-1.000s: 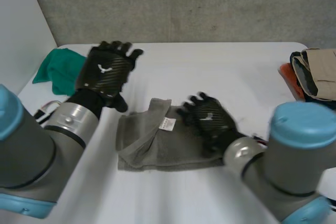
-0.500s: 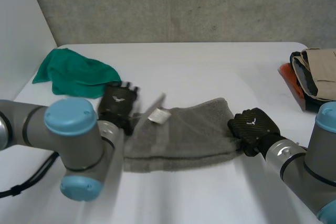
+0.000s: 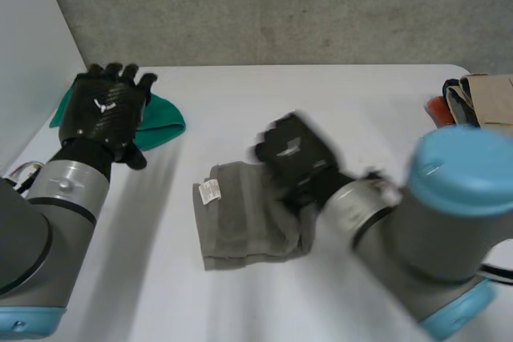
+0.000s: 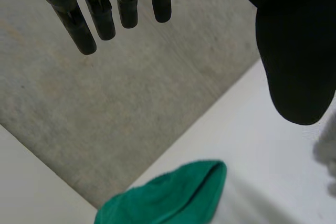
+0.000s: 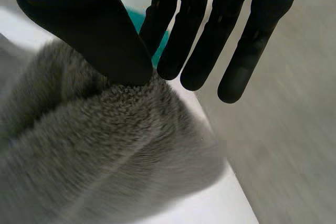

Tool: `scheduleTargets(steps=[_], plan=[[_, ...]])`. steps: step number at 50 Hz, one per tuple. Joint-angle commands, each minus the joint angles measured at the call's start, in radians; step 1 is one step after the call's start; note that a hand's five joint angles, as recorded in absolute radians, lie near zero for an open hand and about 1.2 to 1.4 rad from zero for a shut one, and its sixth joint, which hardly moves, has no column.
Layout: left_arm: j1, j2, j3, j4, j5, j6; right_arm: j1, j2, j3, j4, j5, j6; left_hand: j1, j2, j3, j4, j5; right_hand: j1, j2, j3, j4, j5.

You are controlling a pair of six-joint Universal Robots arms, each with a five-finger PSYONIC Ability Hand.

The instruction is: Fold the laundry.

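A grey towel (image 3: 240,218) lies folded in the middle of the white table (image 3: 337,102), its white label (image 3: 209,191) facing up at the left end. My right hand (image 3: 292,150) hovers over the towel's right part. In the right wrist view the towel (image 5: 94,150) bunches up between the thumb (image 5: 89,30) and the straight fingers (image 5: 197,51), which pinch its edge. My left hand (image 3: 104,110) is raised at the far left with fingers (image 4: 105,9) spread straight and nothing in it, above a green cloth (image 3: 164,122).
The green cloth (image 4: 168,198) is crumpled near the table's far left corner, below my left palm. A pile of folded clothes (image 3: 481,102) in tan, dark and orange sits at the right edge. A grey wall runs behind the table.
My right hand closed on the towel's right end and carried it leftward over the rest, so the towel is shorter. My left hand left the towel's left end and rose to the far left.
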Motion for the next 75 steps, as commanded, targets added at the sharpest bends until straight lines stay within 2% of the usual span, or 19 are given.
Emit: scheduleTargets(steps=[1,2,3,6,9,10,16,19,24,32,40,48,50,58,62,66,68,73,75], plan=[[-0.004,-0.005,0.006,-0.001,-0.001,-0.093,0.169,0.189,-0.033,0.0,-0.05,-0.069,-0.006,-0.015,-0.019,-0.012,-0.03,-0.24,-0.349,-0.364,-0.373,-0.359],[-0.007,-0.005,0.006,0.001,-0.001,-0.104,0.166,0.197,-0.037,0.002,-0.038,-0.072,-0.006,-0.015,-0.019,-0.012,-0.03,-0.638,-0.748,-0.762,-0.771,-0.757],[-0.012,-0.006,0.009,-0.001,-0.001,-0.115,0.157,0.194,-0.045,0.002,-0.005,-0.064,-0.006,-0.015,-0.019,-0.012,-0.03,-0.89,-1.0,-1.014,-1.023,-1.009],[-0.04,-0.023,0.022,-0.001,-0.001,-0.161,0.151,0.176,-0.05,-0.003,0.054,-0.023,-0.015,-0.024,-0.027,-0.021,-0.039,-0.89,-1.0,-1.014,-1.023,-1.009],[-0.083,-0.044,0.049,-0.002,-0.001,-0.196,0.103,0.111,-0.06,-0.006,0.102,0.113,-0.015,-0.024,-0.027,-0.021,-0.039,-0.89,-1.0,-1.014,-1.023,-1.009],[-0.099,-0.052,0.061,-0.009,-0.003,-0.202,0.053,0.078,-0.067,-0.006,0.109,0.216,-0.015,-0.024,-0.027,-0.021,-0.039,-0.89,-1.0,-1.014,-1.023,-1.009],[-0.23,-0.126,0.127,-0.114,-0.009,-0.228,-0.073,0.045,-0.109,0.078,0.088,0.567,-0.012,-0.021,-0.025,-0.018,-0.036,-0.89,-1.0,-1.014,-1.023,-1.009],[-0.284,-0.195,0.156,-0.137,-0.013,-0.253,-0.093,0.07,-0.162,0.176,0.073,0.625,-0.006,-0.015,-0.019,-0.012,-0.03,-0.89,-1.0,-1.014,-1.023,-1.009],[-0.31,-0.334,0.225,-0.153,-0.043,-0.286,-0.144,0.186,-0.258,0.363,0.068,0.629,0.0,-0.009,-0.013,-0.006,-0.024,-0.89,-1.0,-1.014,-1.023,-1.009],[-0.301,-0.5,0.325,-0.249,-0.153,-0.28,-0.15,0.28,-0.334,0.402,0.046,0.639,0.017,0.009,0.005,0.012,-0.007,-0.89,-1.0,-1.014,-1.023,-1.009],[-0.227,-0.496,0.299,-0.357,-0.152,-0.257,-0.144,0.353,-0.383,0.457,0.003,0.559,0.02,0.011,0.008,0.015,-0.004,-0.89,-1.0,-1.014,-1.023,-1.009],[-0.221,-0.431,0.273,-0.372,-0.139,-0.198,-0.144,0.358,-0.41,0.525,0.023,0.384,0.02,0.011,0.008,0.015,-0.004,-0.89,-1.0,-1.014,-1.023,-1.009],[-0.221,-0.407,0.274,-0.372,-0.122,-0.198,-0.145,0.326,-0.412,0.52,0.057,0.361,0.017,0.009,0.005,0.012,-0.007,-0.89,-1.0,-1.014,-1.023,-1.009],[-0.196,-0.241,0.299,-0.36,0.005,-0.198,-0.124,0.205,-0.329,0.382,0.158,0.324,-0.003,-0.012,-0.016,-0.009,-0.027,-0.89,-1.0,-1.014,-1.023,-1.009],[-0.167,-0.17,0.337,-0.36,0.129,-0.201,-0.069,0.079,-0.162,0.27,0.165,0.266,-0.006,-0.015,-0.019,-0.012,-0.03,-0.89,-1.0,-1.014,-1.023,-1.009],[-0.114,-0.121,0.398,-0.45,0.349,-0.205,-0.017,0.048,-0.027,0.177,0.171,0.252,0.002,-0.006,-0.01,-0.003,-0.022,-0.89,-1.0,-1.014,-1.023,-1.009],[-0.1,-0.114,0.409,-0.484,0.396,-0.205,0.02,0.048,0.044,0.118,0.174,0.253,0.0,-0.009,-0.013,-0.006,-0.024,-0.89,-1.0,-1.014,-1.023,-1.009],[-0.051,-0.086,0.435,-0.605,0.668,-0.21,0.089,0.065,0.168,-0.038,0.18,0.255,-0.006,-0.015,-0.019,-0.012,-0.03,-0.89,-1.0,-1.014,-1.023,-1.009],[-0.044,-0.083,0.435,-0.616,0.727,-0.213,0.108,0.086,0.202,-0.125,0.194,0.254,-0.006,-0.015,-0.019,-0.012,-0.03,-0.89,-1.0,-1.014,-1.023,-1.009]])
